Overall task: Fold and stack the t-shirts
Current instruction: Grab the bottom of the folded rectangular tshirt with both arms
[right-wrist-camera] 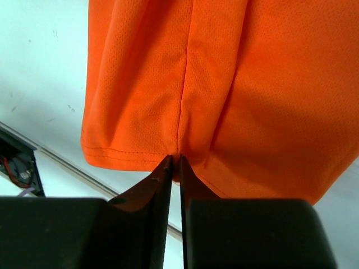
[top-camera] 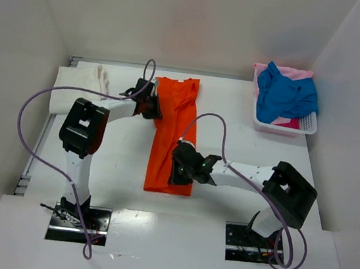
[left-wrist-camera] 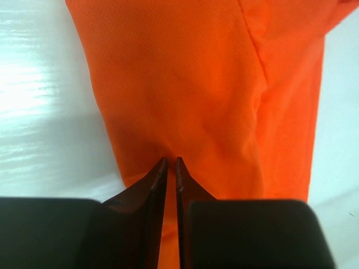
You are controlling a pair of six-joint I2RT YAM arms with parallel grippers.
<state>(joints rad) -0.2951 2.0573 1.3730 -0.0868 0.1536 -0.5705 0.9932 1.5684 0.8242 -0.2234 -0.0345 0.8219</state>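
You are looking at four tees, two grippers and one basket. Farthest left, the cream tee [top-camera: 78, 88] is lying folded on the table [top-camera: 122, 173], well apart from the left gripper [top-camera: 150, 106]. That gripper is reaching onto the left edge of the orange tee [top-camera: 175, 134], toward its collar end. The orange tee is lying as one long narrow strip, and the right gripper [top-camera: 175, 167] is sitting over its other end, near the hem. Far to the right of both, the basket [top-camera: 307, 127] is holding the blue tee [top-camera: 285, 95], which is heaped over the pink tee [top-camera: 295, 73].

The top view is not showing you the grip itself; the wrist views are. On the left wrist, the fingers [left-wrist-camera: 157, 179] are drawn together to a thin slit, and orange cloth is showing between them, so they are pinching the tee's edge, with cloth spreading ahead of the tips. On the right wrist, the fingers [right-wrist-camera: 160, 179] are likewise nearly closed, and their tips are nipping the stitched hem at a fold line, with bare table showing to their left. Only the top view is giving you the other three tees and the basket.
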